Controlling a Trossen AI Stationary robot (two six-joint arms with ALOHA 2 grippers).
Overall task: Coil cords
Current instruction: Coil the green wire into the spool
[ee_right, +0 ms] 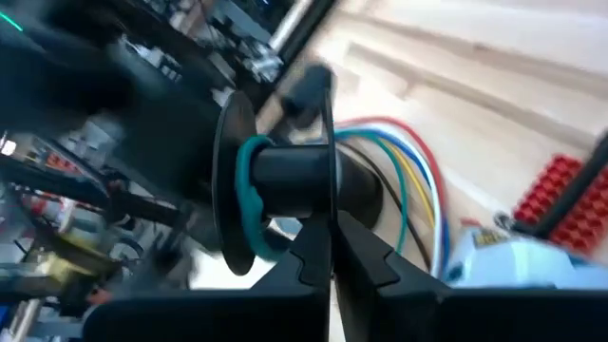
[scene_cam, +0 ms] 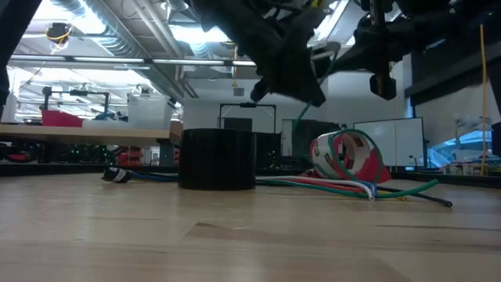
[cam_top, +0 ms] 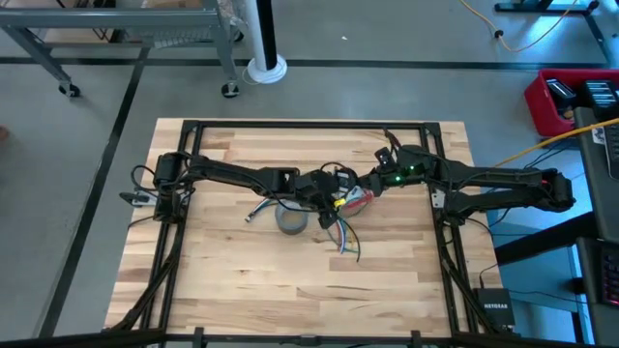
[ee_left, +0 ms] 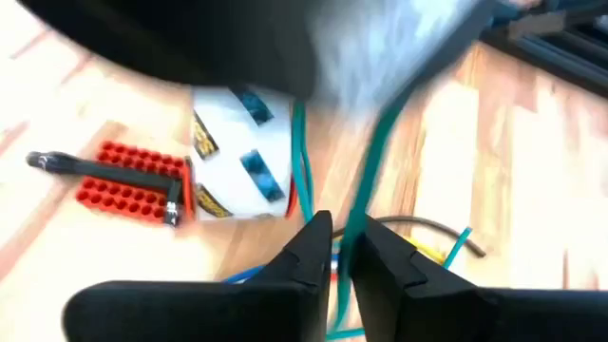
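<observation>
- The left gripper (ee_left: 340,242) hangs over the middle of the pale wooden worktop (cam_top: 242,290). Its two dark fingers stand close together and pinch a thin green cord (ee_left: 380,142) that runs up through the narrow gap between them.
- The right gripper (ee_right: 331,249) is just beside it, on the side of the right edge. Its fingers are pressed together, and they pinch the rim of the dark spool in front of them.
- In front of the right gripper there is a dark round spool-like part (ee_right: 294,180) with the green cord wound around it. I cannot tell what this part belongs to.
- Below both grippers lie the other coloured cords (scene_cam: 344,168), red, white, blue and green, beside a white roll with blue and yellow labels (ee_left: 242,157). A loose tail (cam_top: 346,242) runs from them toward the near edge.
- A red perforated plastic block with a black bar (ee_left: 128,180) lies touching the white roll.
- A grey roll of tape (cam_top: 291,219) stands near the cords, on the side of the left edge.
- The step in hand seems to be the winding of the green cord into turns; the coil is not finished, because the tail lies free.
- The next move probably calls for a steady pull on the cord, so that the turns do not slip off, and for leading the tail around without dragging the white roll.
</observation>
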